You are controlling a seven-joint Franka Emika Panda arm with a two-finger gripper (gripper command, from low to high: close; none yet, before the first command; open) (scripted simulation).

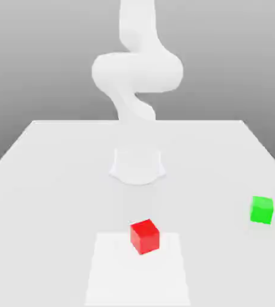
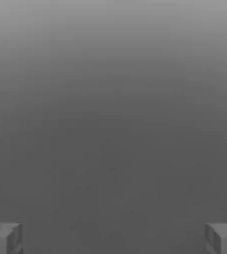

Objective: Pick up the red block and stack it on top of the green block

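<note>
We see the jaws spread wide, one fingertip [image 2: 4, 238] at each side, nothing between them. The red block [image 1: 145, 235] rests on the white surface [image 1: 56, 180], apart from the jaws; the green block [image 1: 262, 210] sits farther off toward the exterior view's right.

We observe an arm [image 1: 137, 69] that is uniformly white, built of smooth, rounded, tube-like segments with no visible cables, screws or markings. Its base [image 1: 137, 165] is a short white cylinder flaring slightly at the foot. In the hand view we see two grey, blocky fingers [image 2: 4, 239] with squared edges, each carrying a small white patch at its outer corner.
</note>
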